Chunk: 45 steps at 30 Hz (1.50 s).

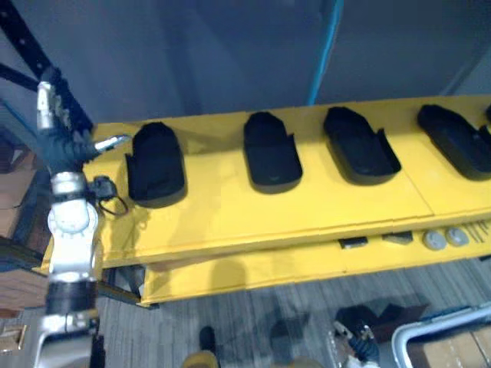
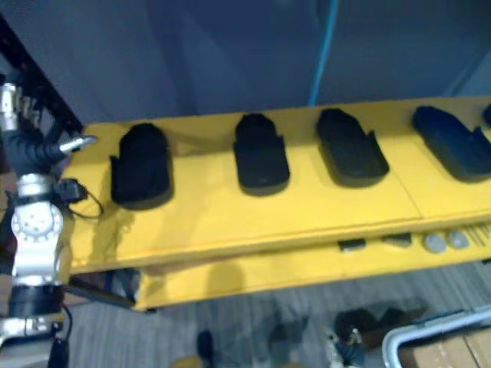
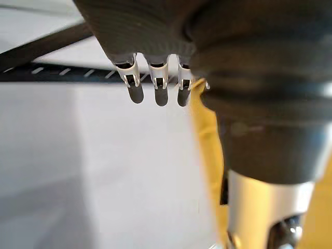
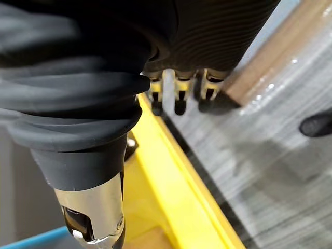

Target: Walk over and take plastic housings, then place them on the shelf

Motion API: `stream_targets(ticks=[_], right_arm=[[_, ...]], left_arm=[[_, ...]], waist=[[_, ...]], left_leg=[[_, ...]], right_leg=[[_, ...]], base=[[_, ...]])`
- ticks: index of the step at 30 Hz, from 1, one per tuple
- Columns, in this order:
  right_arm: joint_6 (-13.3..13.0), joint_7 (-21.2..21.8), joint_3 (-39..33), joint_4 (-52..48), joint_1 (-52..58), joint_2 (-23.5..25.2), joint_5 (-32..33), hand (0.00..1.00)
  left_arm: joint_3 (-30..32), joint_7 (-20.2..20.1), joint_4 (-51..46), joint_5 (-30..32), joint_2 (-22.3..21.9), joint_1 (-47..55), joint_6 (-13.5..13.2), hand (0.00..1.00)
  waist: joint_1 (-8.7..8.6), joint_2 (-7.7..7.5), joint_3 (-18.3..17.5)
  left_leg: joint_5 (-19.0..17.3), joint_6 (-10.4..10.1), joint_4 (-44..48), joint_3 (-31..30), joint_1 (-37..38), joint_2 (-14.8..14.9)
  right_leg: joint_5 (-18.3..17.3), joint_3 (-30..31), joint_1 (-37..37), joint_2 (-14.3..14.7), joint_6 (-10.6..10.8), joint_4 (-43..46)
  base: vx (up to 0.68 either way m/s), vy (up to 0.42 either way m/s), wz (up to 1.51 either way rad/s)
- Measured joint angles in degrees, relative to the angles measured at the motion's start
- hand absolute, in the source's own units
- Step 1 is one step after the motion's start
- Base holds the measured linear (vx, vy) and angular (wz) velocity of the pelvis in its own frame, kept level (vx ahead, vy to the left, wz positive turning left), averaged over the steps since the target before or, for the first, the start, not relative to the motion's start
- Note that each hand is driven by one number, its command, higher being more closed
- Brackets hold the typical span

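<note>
The left arm rises at the left end of the yellow shelf (image 1: 230,215), forearm close to upright, and places the left hand (image 1: 65,147) level with the shelf's top board, just off its left end. The fingers (image 3: 161,92) extend straight in a row and enclose nothing. The thumb (image 1: 112,142) reaches across the shelf's left end toward the leftmost housing (image 1: 156,165). The left hand is therefore released and empty. The thumb tip lies close beside this housing but apart from it, with a strip of yellow board showing between them. The black plastic housings rest on the shelf's top board in one row, each clear of the next. The leftmost housing is nearest the shelf's left end, followed by the second housing (image 1: 271,151) and the third housing (image 1: 359,146) along the middle of the shelf, and the fourth housing (image 1: 456,142) toward its right end. No housing is in either hand. The right hand (image 4: 179,98) hangs low beside the shelf's front edge, above the grey floor (image 1: 253,307). Its fingers are relaxed and hold nothing. Two round silver discs (image 1: 445,238) lie on the shelf's lower board near its right end. A brown box (image 4: 280,46) stands on the floor off the shelf, beyond the right hand's fingertips.
</note>
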Motion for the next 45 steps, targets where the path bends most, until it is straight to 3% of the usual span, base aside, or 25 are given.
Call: stream_targets(ticks=[2, 5, 7, 9, 10, 11, 12, 13, 15, 17, 19, 22, 27, 36, 45], right_arm=[[0.0, 0.0, -0.6, 1.5, -0.3, 0.0, 0.0, 0.0], [0.2, 0.0, -0.6, 3.4, -0.9, -0.1, 0.0, 0.0], [1.1, 0.2, -0.6, 5.1, -1.4, -0.9, 0.0, 0.0], [2.3, 0.5, -0.6, 6.0, -2.1, -1.5, 0.0, 0.0], [3.4, 0.7, -0.6, 6.9, -2.7, -1.8, 0.0, 0.0], [4.2, 0.9, -0.6, 7.3, -2.7, -1.7, 0.1, 0.0], [5.4, 1.3, -0.7, 8.1, -2.4, -2.1, 0.1, 0.0], [6.6, 1.2, -1.1, 8.5, -2.1, -2.6, 0.1, 0.0], [9.0, 1.1, -1.3, 8.9, -2.2, -2.5, 0.0, 0.0], [11.0, 0.4, -1.3, 8.4, -2.3, -2.2, 0.1, 0.0], [12.6, 0.1, -1.3, 8.3, -3.4, -2.1, 0.6, 0.0], [13.1, 0.0, -1.4, 8.2, -4.3, -1.8, 2.0, 0.0], [13.2, 0.0, -1.8, 6.9, -5.4, -1.0, 2.7, 0.0], [14.2, 0.1, -3.6, 6.9, -5.5, 0.0, 4.2, 0.0], [13.8, 0.4, -4.5, 6.8, -4.9, 0.1, 4.1, 0.0]], left_arm=[[1.6, 4.6, -3.8, 4.9, -3.8, 3.9, -2.6, 0.0], [3.2, 11.1, -5.4, 13.9, -5.8, 7.2, -5.0, 0.0], [4.6, 16.9, -7.5, 19.9, -6.9, 9.5, -5.4, 0.0], [6.9, 20.6, -9.1, 23.2, -8.1, 11.5, -5.3, 0.0], [8.0, 23.3, -9.7, 24.6, -8.6, 12.9, -5.1, 0.0], [8.4, 24.5, -9.7, 24.9, -8.8, 13.6, -4.8, 0.0], [9.3, 26.4, -10.2, 25.2, -10.1, 15.6, -4.4, 0.0], [10.2, 27.8, -10.6, 25.2, -11.1, 16.8, -3.9, 0.0], [11.6, 28.8, -10.0, 24.5, -12.0, 18.2, -2.8, 0.0], [12.9, 29.4, -5.3, 22.3, -12.8, 21.0, -2.3, 0.0], [12.7, 28.7, 1.5, 19.9, -13.9, 23.3, -1.7, 0.0], [11.8, 27.6, 8.6, 18.2, -15.1, 24.7, -1.6, 0.0], [11.4, 26.9, 10.9, 16.6, -17.4, 25.6, -5.3, 0.0], [6.0, 15.1, 10.7, 7.7, -17.0, 22.6, -4.7, 0.0], [-0.3, 1.2, 8.5, 6.0, -7.6, 13.0, -1.1, 0.0]], waist=[[0.89, 0.14, -1.0], [1.91, 1.03, -1.8], [2.97, 2.22, -2.6], [2.99, 3.04, -3.0], [2.97, 2.95, -3.3], [3.08, 1.81, -3.3], [3.84, 1.45, -3.9], [3.89, 2.54, -4.3], [4.37, 2.33, -4.2], [5.91, 1.91, -4.1], [5.92, 0.79, -3.9], [5.98, 0.24, -3.6], [5.79, 0.19, -2.9], [4.18, -0.24, -0.7], [1.44, -0.5, -0.7]], left_leg=[[0.8, -0.1, 0.0, -0.9, -0.3, 0.0], [0.9, -0.2, 0.0, -2.3, -0.4, 0.5], [0.4, -0.2, 0.0, -3.0, -1.4, 0.8], [0.3, -0.3, 0.0, -4.0, -2.4, 0.6], [-0.9, -1.8, 0.0, -3.9, -3.1, 0.7], [-0.5, -1.2, 0.4, -3.7, -3.3, 0.4], [1.0, 1.1, 0.4, -3.4, -2.8, -0.6], [1.7, 1.0, 0.0, -4.7, -3.1, -0.6], [1.8, 1.1, 0.0, -5.2, -3.2, -0.9], [1.9, 1.1, 0.0, -5.6, -3.1, -1.1], [2.0, 1.2, 0.0, -7.0, -2.9, -1.6], [2.0, 1.2, 0.0, -7.1, -2.3, -1.8], [1.7, 1.1, 0.0, -6.9, -2.2, -1.7], [0.7, 0.5, 0.0, -5.3, -0.3, -1.5], [-1.2, -0.2, 0.0, -1.7, 2.4, -0.8]], right_leg=[[0.0, -0.4, 0.4, 0.2, -0.1, 0.7], [-0.1, -1.5, 0.9, 1.0, -0.3, 1.2], [-0.2, -2.6, 0.7, 1.4, -0.3, 1.0], [-0.6, -4.5, 1.0, 1.8, -0.8, 0.1], [-1.0, -5.2, 0.9, 1.9, -1.3, -0.9], [-1.1, -5.9, 0.9, 0.8, -1.3, -1.6], [-1.1, -6.0, 0.8, 0.6, -0.7, -1.9], [-1.3, -7.2, 1.1, 1.8, -0.4, -1.6], [-1.4, -7.8, 1.3, 1.8, -0.8, -1.4], [-1.7, -8.1, 1.4, 1.6, -0.7, -0.8], [-2.3, -9.6, 2.5, 1.5, -0.9, -0.6], [-2.6, -10.2, 3.2, 1.1, -0.9, -0.4], [-3.0, -10.2, 3.2, 1.1, -1.0, -0.3], [-3.0, -9.2, 4.7, 1.0, -1.0, -0.8], [-3.0, -5.8, 5.0, 0.8, -1.2, -0.7]], base=[[0.02, 0.006, 0.36], [-0.05, 0.0, 0.26], [-0.15, 0.025, 0.22], [-0.15, 0.018, 0.34], [-0.11, 0.012, 0.3], [-0.05, 0.006, 0.18], [0.05, 0.049, 0.34], [0.06, 0.049, 0.45], [0.01, 0.041, 0.34], [-0.01, 0.01, 0.11], [0.0, -0.009, 0.31], [0.01, -0.008, 0.11], [0.02, -0.012, -0.01], [0.05, -0.036, -0.07], [0.07, -0.034, -0.22]])
